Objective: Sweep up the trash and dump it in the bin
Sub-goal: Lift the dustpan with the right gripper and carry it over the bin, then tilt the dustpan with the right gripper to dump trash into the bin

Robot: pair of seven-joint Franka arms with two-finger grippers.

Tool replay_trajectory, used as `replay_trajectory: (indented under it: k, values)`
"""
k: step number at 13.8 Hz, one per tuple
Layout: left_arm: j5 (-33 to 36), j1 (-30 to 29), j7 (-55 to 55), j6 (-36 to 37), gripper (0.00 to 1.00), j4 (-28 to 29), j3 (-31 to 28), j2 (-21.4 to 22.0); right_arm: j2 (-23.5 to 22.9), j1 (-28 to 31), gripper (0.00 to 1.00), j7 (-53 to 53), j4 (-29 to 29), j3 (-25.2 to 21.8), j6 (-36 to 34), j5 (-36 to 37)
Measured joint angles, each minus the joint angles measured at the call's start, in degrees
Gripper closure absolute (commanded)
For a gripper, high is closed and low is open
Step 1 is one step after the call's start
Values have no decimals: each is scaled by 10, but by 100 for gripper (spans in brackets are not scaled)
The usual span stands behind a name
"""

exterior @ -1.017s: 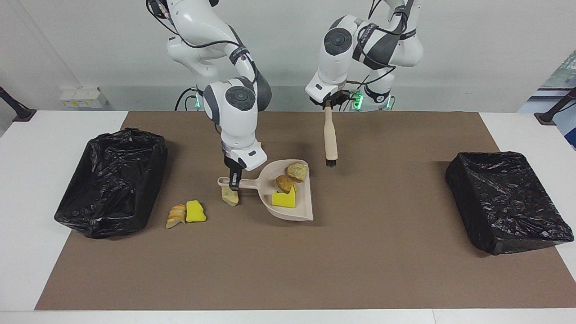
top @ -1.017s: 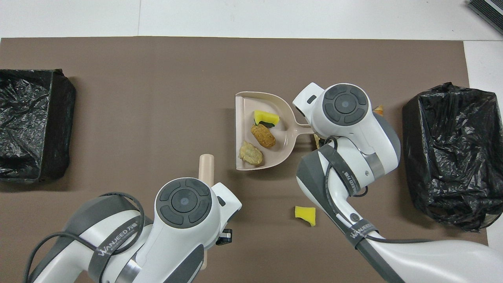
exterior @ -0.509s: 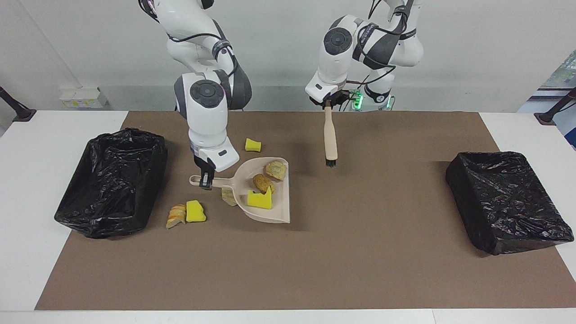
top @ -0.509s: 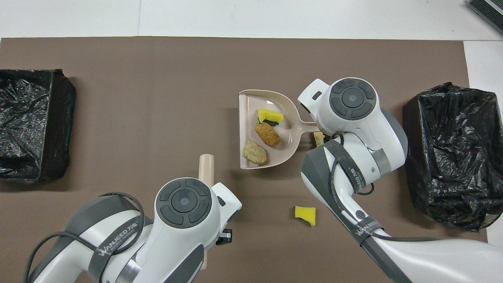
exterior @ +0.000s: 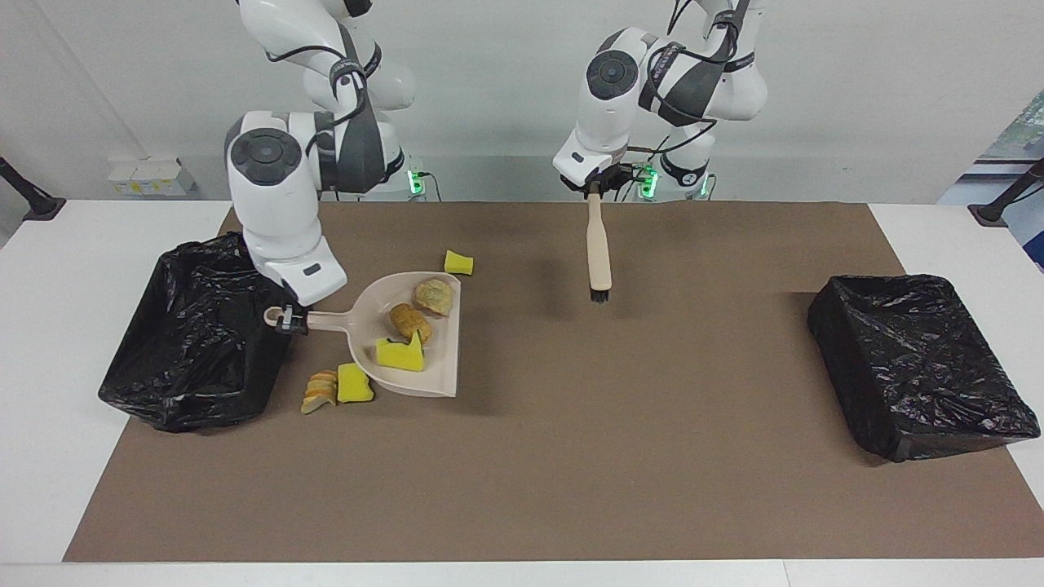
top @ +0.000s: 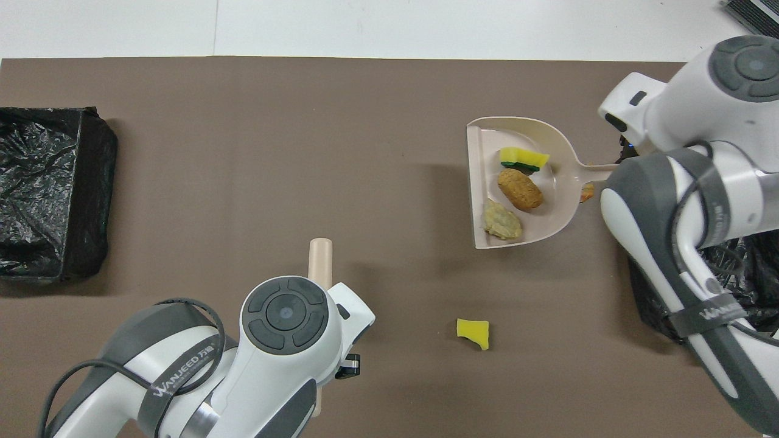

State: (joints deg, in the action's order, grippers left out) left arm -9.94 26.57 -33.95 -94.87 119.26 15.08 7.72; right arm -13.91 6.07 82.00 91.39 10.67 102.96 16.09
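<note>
My right gripper (exterior: 291, 319) is shut on the handle of the beige dustpan (exterior: 447, 363), which it holds level above the mat, the handle end at the rim of the black-lined bin (exterior: 196, 326) at the right arm's end. In the pan (top: 481, 182) lie three pieces of trash: a yellow sponge chunk (exterior: 400, 355), a brown lump (exterior: 409, 322) and a tan bread piece (exterior: 433, 297). On the mat lie a yellow scrap (exterior: 458, 262), another yellow chunk (exterior: 354, 383) and bread slices (exterior: 320, 390). My left gripper (exterior: 594, 186) is shut on the beige brush (exterior: 599, 244), which hangs bristles down.
A second black-lined bin (exterior: 913, 359) stands at the left arm's end of the brown mat (exterior: 571, 473). The right arm's elbow hangs over the bin (top: 748, 274) at its end. The loose yellow scrap (top: 473, 332) lies between the two arms.
The right arm has carried the dustpan with its three pieces toward the bin at the right arm's end. The left arm and brush have stayed still.
</note>
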Motion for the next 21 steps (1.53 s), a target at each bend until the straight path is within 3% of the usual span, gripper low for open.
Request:
replay_trajectory:
  k: [9,15,18,21]
  values:
    - [0,-22,-1,-20,100,20,-3,0,19,183,100,169,0,-3,20,16]
    - [0,-23,-1,-24,100,25,-3,0,19,248,100,196,6,-4,64,214]
    - [0,-24,-1,-26,100,26,-3,0,21,244,100,110,57,0,86,338]
    - [0,-26,-1,-26,100,26,-3,0,37,233,100,42,108,3,96,408]
